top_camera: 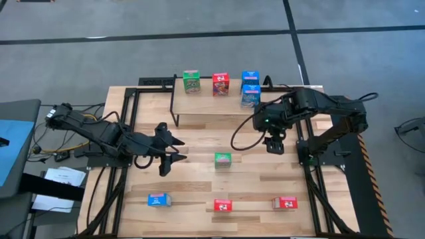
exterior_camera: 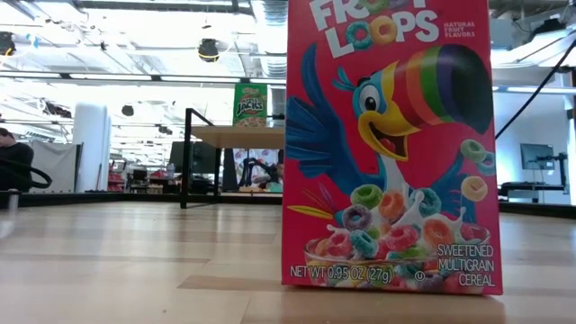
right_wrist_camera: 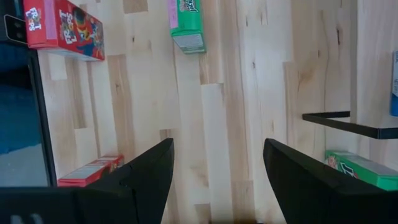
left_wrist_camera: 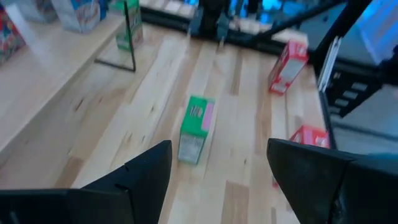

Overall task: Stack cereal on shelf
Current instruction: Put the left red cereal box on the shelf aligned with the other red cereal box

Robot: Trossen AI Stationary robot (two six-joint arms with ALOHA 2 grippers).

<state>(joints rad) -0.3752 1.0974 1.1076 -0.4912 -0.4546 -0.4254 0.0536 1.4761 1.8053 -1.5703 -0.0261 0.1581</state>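
Shelf [top_camera: 212,106] carries four cereal boxes: green [top_camera: 191,81], red [top_camera: 220,83], and two blue ones [top_camera: 250,87], one behind the other. I see a green box [top_camera: 223,160] mid-table, with a blue box [top_camera: 159,200] and two red boxes [top_camera: 223,206] along the near edge. Left gripper [top_camera: 174,149] hovers beside the green box, fingers apart, empty. Right gripper [top_camera: 275,145] hangs near the shelf's end, fingers apart, empty.

Room: grey floor [top_camera: 199,53] crossed by dark lines [top_camera: 199,34]. Slatted light-wood table [top_camera: 199,186] on a black frame [top_camera: 315,192]. A dark desk [top_camera: 13,143] with papers [top_camera: 58,186] stands beside the table. Low view: high ceiling with white beams and ducts [exterior_camera: 252,18], bright overhead light, a white column [exterior_camera: 90,148], a monitor [exterior_camera: 536,157] far off, a seated person [exterior_camera: 13,162] at the edge.
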